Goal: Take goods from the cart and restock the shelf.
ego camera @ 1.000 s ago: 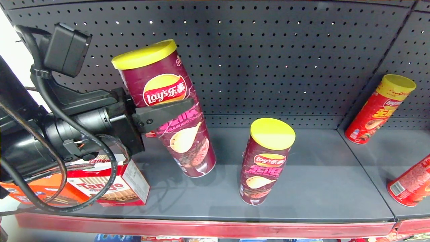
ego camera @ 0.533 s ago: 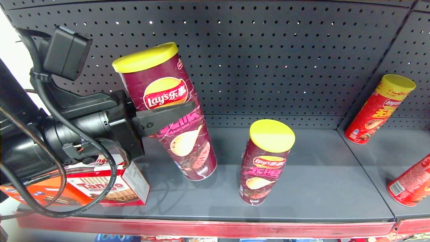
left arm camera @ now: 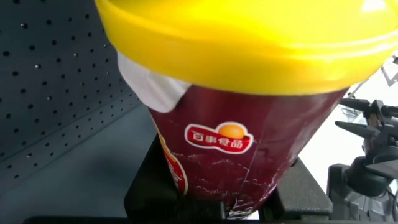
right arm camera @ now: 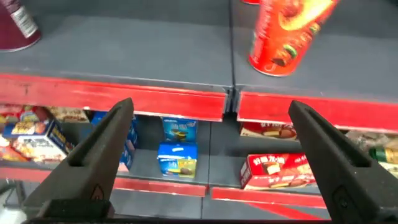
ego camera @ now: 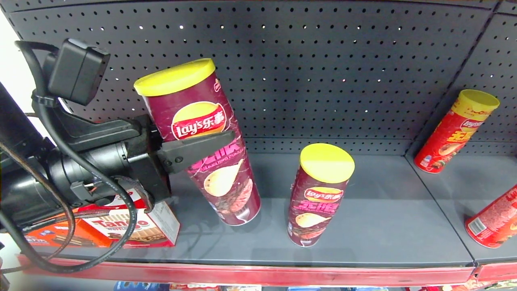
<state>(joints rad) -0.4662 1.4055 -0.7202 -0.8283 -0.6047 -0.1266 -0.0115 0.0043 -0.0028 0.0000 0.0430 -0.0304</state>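
A maroon chips can (ego camera: 202,141) with a yellow lid (ego camera: 174,76) is tilted over the left part of the grey shelf (ego camera: 363,226). My left gripper (ego camera: 210,139) is shut on its middle from the left, with one black finger (ego camera: 198,146) across its front. The can's base is at or just above the shelf; I cannot tell if it touches. The left wrist view shows the same can (left arm camera: 249,149) from close up under its lid (left arm camera: 249,37). A second maroon can (ego camera: 319,194) stands upright to the right. My right gripper (right arm camera: 211,155) is open and empty, in front of the shelf's red edge (right arm camera: 124,93).
A red and white wafer box (ego camera: 133,226) lies on the shelf under my left arm. Two red cans (ego camera: 456,131) (ego camera: 492,222) stand on the neighbouring shelf section at the right. A pegboard wall (ego camera: 323,72) closes the back. Boxed goods (right arm camera: 177,158) fill the lower shelf.
My left gripper has lowered the maroon can toward the shelf by a small amount. The standing cans and the box have not moved.
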